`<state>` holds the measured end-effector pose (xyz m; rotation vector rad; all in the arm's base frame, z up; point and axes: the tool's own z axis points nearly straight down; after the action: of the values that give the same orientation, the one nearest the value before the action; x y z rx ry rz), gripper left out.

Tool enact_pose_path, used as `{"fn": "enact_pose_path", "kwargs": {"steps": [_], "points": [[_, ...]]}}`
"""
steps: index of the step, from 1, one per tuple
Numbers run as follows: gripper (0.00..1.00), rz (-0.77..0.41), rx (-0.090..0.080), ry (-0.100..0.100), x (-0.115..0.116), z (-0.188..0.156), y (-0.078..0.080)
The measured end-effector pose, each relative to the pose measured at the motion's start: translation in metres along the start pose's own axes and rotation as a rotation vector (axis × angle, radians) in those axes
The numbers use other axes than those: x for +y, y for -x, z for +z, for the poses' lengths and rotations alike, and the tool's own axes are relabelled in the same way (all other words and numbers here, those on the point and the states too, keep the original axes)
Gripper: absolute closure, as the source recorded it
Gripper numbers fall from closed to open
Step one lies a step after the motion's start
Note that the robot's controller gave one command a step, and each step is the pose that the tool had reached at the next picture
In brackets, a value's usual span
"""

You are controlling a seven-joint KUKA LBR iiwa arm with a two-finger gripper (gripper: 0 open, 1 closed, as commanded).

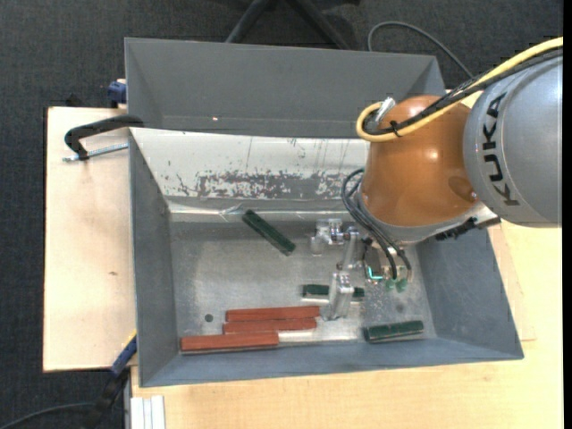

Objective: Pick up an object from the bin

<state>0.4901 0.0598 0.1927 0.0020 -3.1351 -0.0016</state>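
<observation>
Right of centre, your gripper [342, 293] hangs low beside a small green block [315, 290], probably for a pick; spread or closed, you cannot tell.

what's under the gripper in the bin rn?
A short dark green bar sticks out toward the view's left from beneath the gripper; its middle is covered. Red-brown bars lie just beside.

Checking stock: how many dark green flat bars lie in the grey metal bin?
3. One dark green flat bar near the back, a short one beside the gripper, one front right. The arm may hide more.
</observation>
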Motion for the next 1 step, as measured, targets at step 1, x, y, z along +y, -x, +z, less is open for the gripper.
{"fn": "enact_pose_path", "kwargs": {"steps": [1], "points": [[0.00,0.032,0.001,0.000,0.0303,0.1261,0.0139]]}}
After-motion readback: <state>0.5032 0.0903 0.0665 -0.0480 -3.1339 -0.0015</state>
